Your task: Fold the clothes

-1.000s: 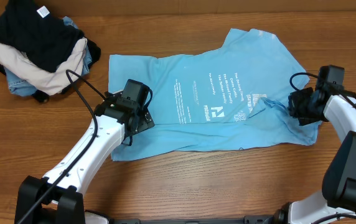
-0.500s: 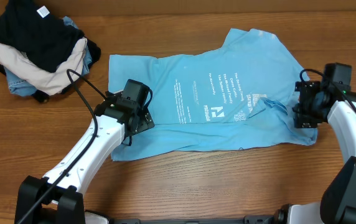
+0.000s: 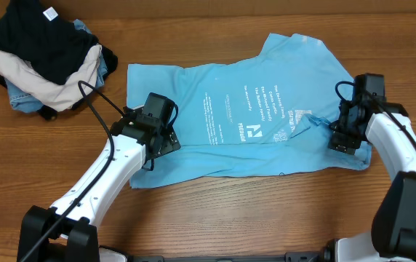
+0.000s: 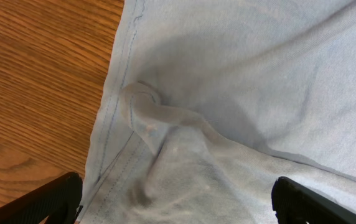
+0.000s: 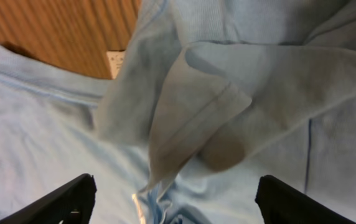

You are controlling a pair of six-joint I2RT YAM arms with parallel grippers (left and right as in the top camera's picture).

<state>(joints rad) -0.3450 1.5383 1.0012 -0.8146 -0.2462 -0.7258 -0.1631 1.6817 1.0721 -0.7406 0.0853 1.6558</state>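
Left fingers [image 4: 44,200] stand wide apart, holding nothing, over a small bunched wrinkle by the hem at the left end of the sky-blue T-shirt [image 3: 230,156]. It lies spread and rumpled across the middle of the desk [image 3: 266,218]. Right fingers [image 5: 56,200] are spread wide too, empty, above a turned-over flap at the shirt's right end.
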